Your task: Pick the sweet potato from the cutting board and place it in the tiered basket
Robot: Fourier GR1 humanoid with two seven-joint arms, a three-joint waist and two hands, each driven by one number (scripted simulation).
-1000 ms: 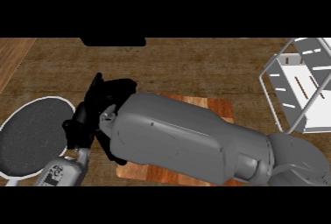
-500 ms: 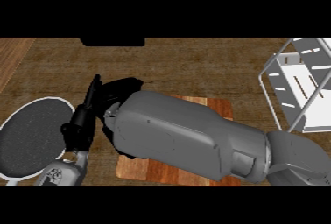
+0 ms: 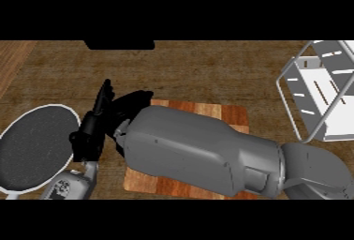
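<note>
The right forearm (image 3: 200,152) lies slantwise across the cutting board (image 3: 207,110) and covers most of it. The right hand (image 3: 135,104) sits over the board's far left corner, and I cannot tell whether it is open or closed. The sweet potato is hidden, so its place cannot be told. The left hand (image 3: 93,129) stands between the board and the dark plate (image 3: 34,145), its fingers (image 3: 105,96) straight and pressed together, pointing away. The tiered basket (image 3: 314,89) stands at the bench's (image 3: 207,65) right edge, well apart from both hands.
</note>
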